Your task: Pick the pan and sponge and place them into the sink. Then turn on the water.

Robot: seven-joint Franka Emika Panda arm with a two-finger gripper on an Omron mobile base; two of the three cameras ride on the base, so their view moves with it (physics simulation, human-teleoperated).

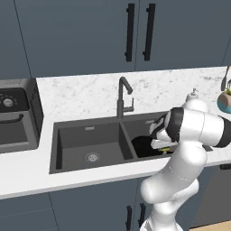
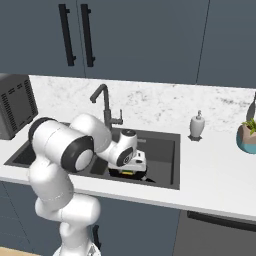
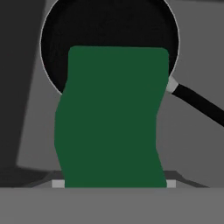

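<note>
A white marble counter (image 1: 27,173) runs across, with a matching marble backsplash (image 1: 81,94) behind it. Dark blue-grey wall cabinets (image 1: 67,31) hang above, two of them with long black handles (image 1: 130,32). Base cabinets (image 1: 90,205) of the same colour stand below. At far left sits a dark oven (image 1: 18,115). To the right stand a soap dispenser (image 2: 197,125) and a potted plant (image 2: 248,132).

A white marble counter (image 1: 81,97) spans mid-frame beneath dark blue cabinets (image 1: 81,36); a dark oven (image 1: 18,115) at left, a soap dispenser (image 2: 197,125) and potted plant (image 2: 248,135) at right
</note>
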